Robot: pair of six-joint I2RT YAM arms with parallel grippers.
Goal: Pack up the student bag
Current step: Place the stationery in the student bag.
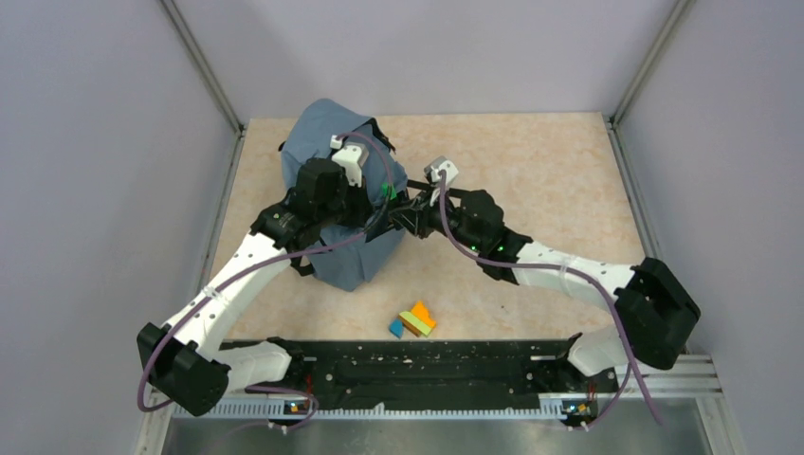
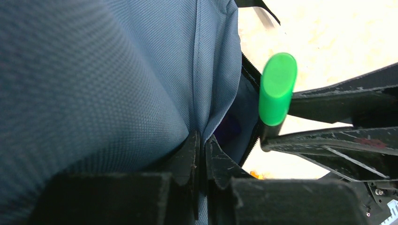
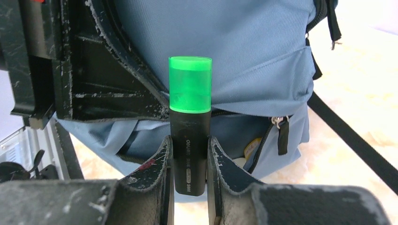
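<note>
While the left gripper (image 2: pixel 201 140) is clenching a fold of slate-blue fabric at the zipper edge, the student bag (image 1: pixel 327 142) is sitting slumped on the far-left part of the beige table (image 1: pixel 550 171), close to the left wall. Both arms are reaching in over it. The pinched fold is exposing the dark lining inside the opening.

The right gripper (image 3: pixel 190 140) is grasping a green highlighter (image 3: pixel 190 84) by its black barrel, with both fingers pressing on the sides. The translucent green cap is pointing out past the fingertips toward the bag. In the left wrist view the cap is hovering just beside the open zipper line; whether it is touching the fabric cannot be told. From the top the cap is showing between the two wrists at the bag's right side.

A black strap (image 3: pixel 352 140) is lying across the table beside the bag, and a zipper pull (image 3: pixel 280 123) is hanging on its front. A small pile of colourful flat pieces (image 1: pixel 414 320) is lying near the arm bases, well apart from the bag.
</note>
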